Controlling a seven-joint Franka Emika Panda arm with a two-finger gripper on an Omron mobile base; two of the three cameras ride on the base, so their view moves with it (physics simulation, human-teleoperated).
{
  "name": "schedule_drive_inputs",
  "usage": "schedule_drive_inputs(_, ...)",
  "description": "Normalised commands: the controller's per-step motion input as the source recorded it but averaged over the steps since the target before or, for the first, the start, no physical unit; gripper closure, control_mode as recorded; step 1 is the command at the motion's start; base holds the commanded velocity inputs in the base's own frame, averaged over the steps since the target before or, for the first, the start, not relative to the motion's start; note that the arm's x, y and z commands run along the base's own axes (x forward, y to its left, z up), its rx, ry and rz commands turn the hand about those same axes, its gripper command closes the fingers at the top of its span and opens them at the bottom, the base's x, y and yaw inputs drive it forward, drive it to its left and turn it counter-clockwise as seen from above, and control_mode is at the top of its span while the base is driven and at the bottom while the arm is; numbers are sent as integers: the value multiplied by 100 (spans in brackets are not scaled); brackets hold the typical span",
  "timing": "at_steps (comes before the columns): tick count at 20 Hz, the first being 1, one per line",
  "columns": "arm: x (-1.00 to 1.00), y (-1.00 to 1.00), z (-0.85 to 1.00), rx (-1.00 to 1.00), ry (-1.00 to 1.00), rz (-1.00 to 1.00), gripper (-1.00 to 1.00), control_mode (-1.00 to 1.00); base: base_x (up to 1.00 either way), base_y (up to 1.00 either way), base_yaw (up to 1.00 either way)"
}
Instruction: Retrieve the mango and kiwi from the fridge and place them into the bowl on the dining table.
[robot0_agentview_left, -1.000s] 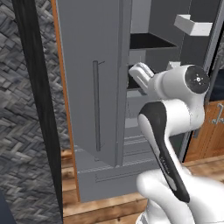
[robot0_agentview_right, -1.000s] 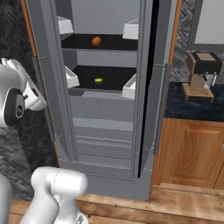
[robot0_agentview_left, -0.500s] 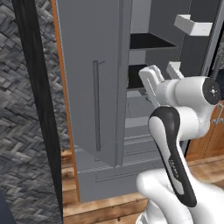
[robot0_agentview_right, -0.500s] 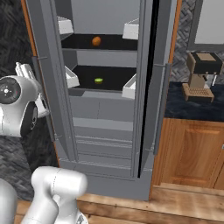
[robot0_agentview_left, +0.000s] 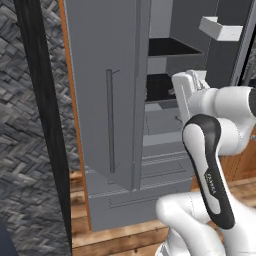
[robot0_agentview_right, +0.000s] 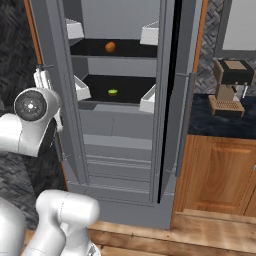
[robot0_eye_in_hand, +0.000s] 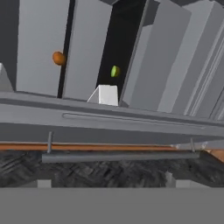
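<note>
Already the fridge (robot0_agentview_right: 120, 130) stood with both doors swung wide, presumably so the fruit inside could be reached. Its left door handle (robot0_eye_in_hand: 118, 155) lay just before the tool (robot0_eye_in_hand: 105, 181), whose fingers were spread and held nothing. Beyond, deeper in, the mango (robot0_agentview_right: 110, 47) sat on the upper shelf and the kiwi (robot0_agentview_right: 113, 92) on the one below. Wooden flooring (robot0_agentview_right: 210, 235) ran underneath.
</note>
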Motion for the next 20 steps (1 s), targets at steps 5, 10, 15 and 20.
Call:
schedule_drive_inputs(5,43,-36,7,20,0,-1,-100,-100,0,0,0)
schedule_drive_inputs(10,61,-10,0,18,4,-1,-100,-100,0,0,0)
schedule_drive_inputs(15,63,0,5,18,14,0,-100,-100,0,0,0)
schedule_drive_inputs(20,64,0,9,6,11,2,-100,-100,0,0,0)
